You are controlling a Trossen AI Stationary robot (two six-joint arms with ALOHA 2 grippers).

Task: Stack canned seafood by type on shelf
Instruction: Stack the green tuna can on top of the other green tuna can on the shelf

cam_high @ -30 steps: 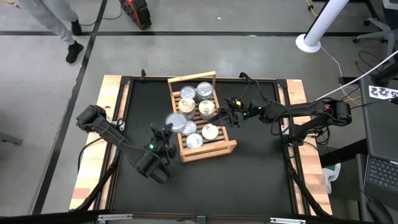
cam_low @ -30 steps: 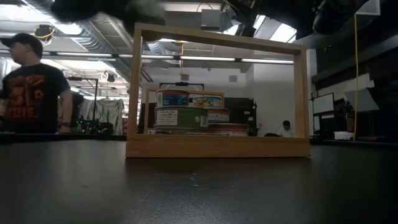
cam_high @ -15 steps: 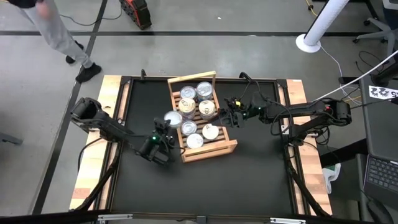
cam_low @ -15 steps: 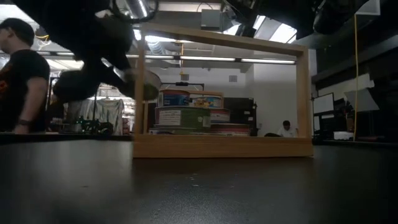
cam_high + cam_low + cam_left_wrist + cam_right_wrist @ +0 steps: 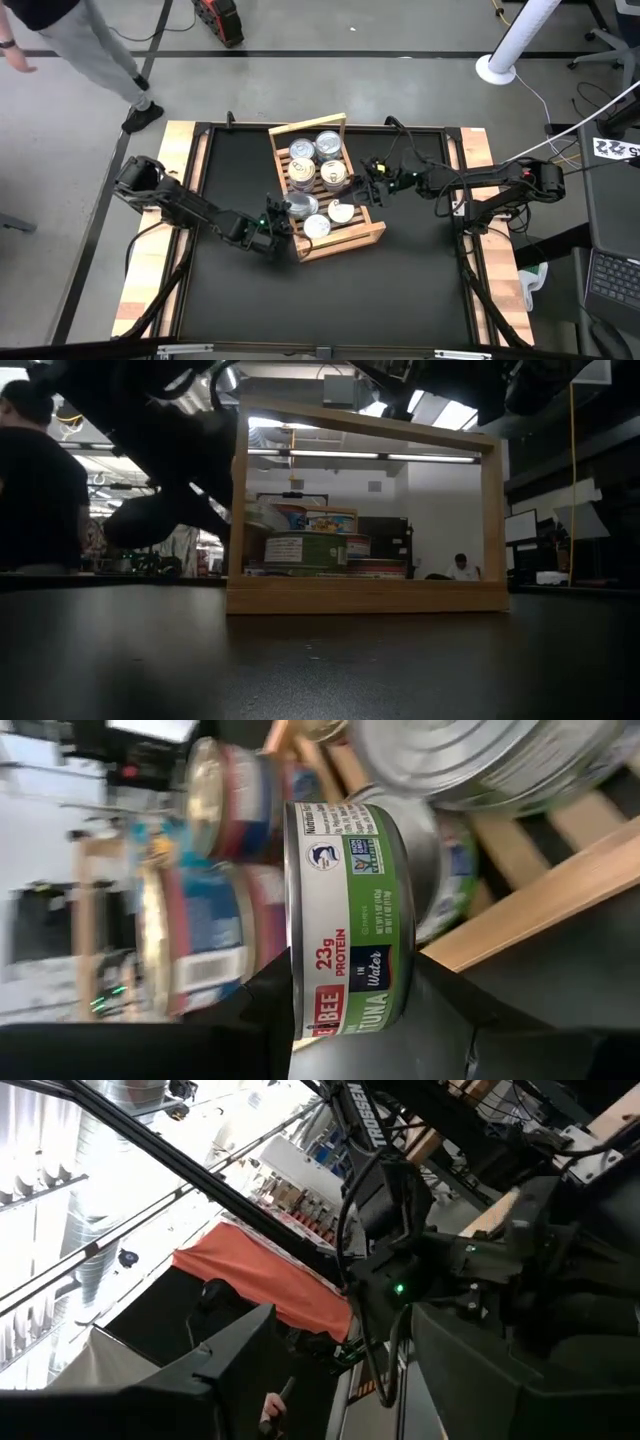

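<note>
Left tool [image 5: 277, 214] grips a tin [image 5: 345, 910] at the shelf [image 5: 345, 240]; only its wrist view shows the green label. Right tool [image 5: 372, 183] hangs spread, empty.

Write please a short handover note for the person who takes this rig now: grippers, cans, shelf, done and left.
Left gripper: shut on a green-labelled tuna can, at the shelf's left edge.
Right gripper: open, empty, at the shelf's right side.
Done: several cans already lie on the shelf.
Left: set down the held can on its matching type; no loose cans show on the table.
</note>
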